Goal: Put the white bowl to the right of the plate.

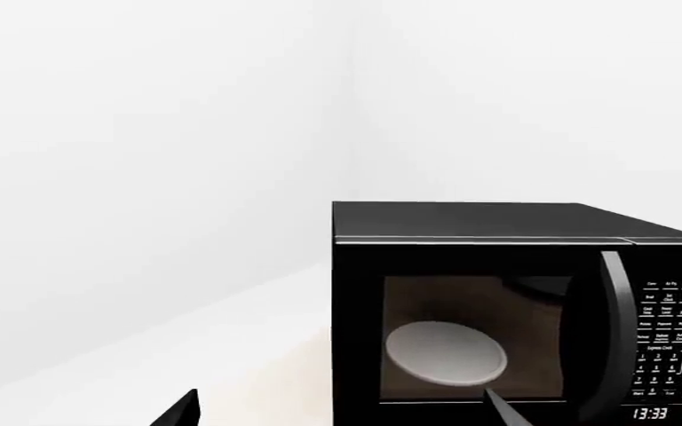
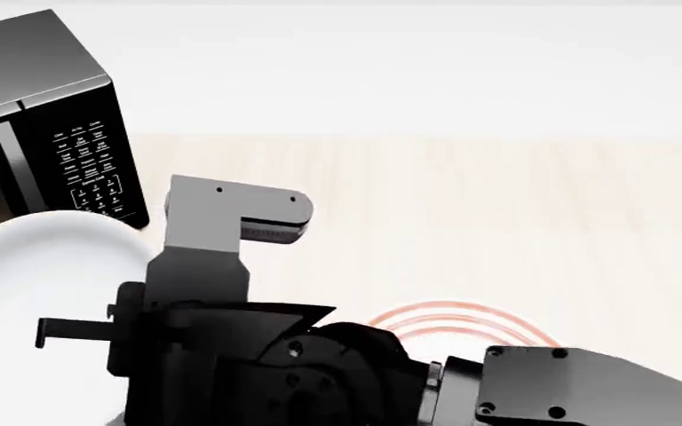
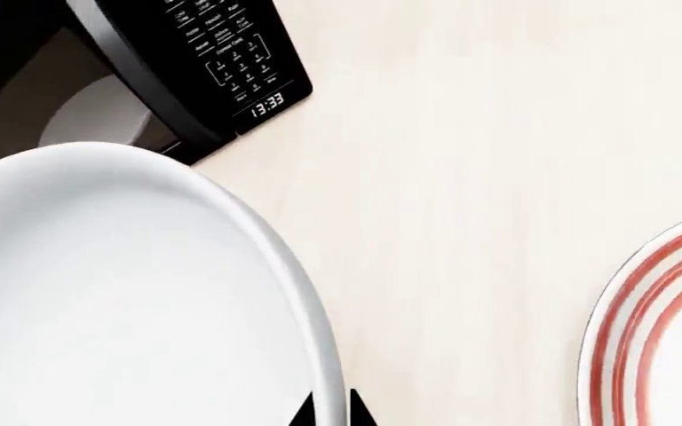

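The white bowl (image 3: 116, 302) is plain and glossy and fills much of the right wrist view. My right gripper (image 3: 330, 410) is shut on the bowl's rim, one fingertip on each side of it. In the head view the bowl (image 2: 45, 284) shows at the left, partly hidden by my right arm (image 2: 317, 373). The plate (image 2: 460, 321), with thin red rings, lies to the bowl's right, mostly hidden behind that arm; its edge (image 3: 661, 337) also shows in the right wrist view. My left gripper (image 1: 341, 417) is open, holds nothing and faces the microwave.
A black microwave (image 2: 45, 115) stands at the back left on the pale wooden table (image 2: 495, 213), door shut, with a pale dish (image 1: 446, 353) inside. A white wall (image 1: 152, 133) rises behind it.
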{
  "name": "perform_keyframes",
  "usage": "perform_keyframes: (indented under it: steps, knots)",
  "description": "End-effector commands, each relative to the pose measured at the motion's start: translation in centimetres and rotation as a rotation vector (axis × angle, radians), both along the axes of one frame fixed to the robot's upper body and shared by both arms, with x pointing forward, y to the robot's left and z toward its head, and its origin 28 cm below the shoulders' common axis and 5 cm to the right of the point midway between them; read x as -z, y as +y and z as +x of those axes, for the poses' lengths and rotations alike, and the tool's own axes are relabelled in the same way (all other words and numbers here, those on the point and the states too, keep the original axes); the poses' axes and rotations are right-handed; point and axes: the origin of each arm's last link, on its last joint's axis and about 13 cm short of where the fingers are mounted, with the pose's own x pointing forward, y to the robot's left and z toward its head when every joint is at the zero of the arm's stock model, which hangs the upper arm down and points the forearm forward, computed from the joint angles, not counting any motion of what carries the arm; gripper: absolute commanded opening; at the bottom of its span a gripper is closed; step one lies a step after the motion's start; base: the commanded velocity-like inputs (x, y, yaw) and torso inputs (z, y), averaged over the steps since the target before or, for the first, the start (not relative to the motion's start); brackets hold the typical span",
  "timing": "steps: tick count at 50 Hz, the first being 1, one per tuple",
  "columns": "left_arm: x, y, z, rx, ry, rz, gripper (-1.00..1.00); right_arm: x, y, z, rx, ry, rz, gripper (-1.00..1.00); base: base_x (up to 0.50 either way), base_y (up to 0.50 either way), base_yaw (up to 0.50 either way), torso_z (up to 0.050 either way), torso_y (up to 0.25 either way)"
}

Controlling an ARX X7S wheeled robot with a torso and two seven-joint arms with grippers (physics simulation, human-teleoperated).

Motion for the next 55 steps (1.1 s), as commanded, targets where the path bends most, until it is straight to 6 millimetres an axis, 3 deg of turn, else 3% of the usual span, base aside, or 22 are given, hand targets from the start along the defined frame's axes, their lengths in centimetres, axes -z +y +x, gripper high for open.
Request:
perform_keyframes:
  steps: [1, 15, 25, 46, 55]
  knots:
    - [0.0, 0.0, 0.1, -0.003, 0.001, 0.000, 1.00, -3.7, -2.7, -2.1, 0.054, -0.091, -0.014, -1.00, 0.00, 0.00, 0.00, 0.000, 0.000]
    - [0.2, -0.2, 0.2, -0.007, 0.006, 0.008, 1.00, -6.1, -6.4, -2.7, 0.113, -0.100, -0.050, -1.00, 0.00, 0.00, 0.00, 0.000, 0.000]
    - [0.2, -0.2, 0.4, -0.010, 0.011, 0.008, 1.00, -8.1, -8.6, -2.0, 0.213, -0.100, -0.048, -1.00, 0.00, 0.00, 0.00, 0.000, 0.001]
    - [0.3, -0.6, 0.8, -0.007, 0.029, 0.022, 1.00, -8.1, -15.7, 1.3, 0.428, -0.038, 0.038, -1.00, 0.00, 0.00, 0.00, 0.000, 0.000]
    - [0.4, -0.5, 0.8, -0.012, 0.031, 0.022, 1.00, -7.8, -18.2, 1.6, 0.499, -0.014, 0.055, -1.00, 0.00, 0.00, 0.00, 0.000, 0.001]
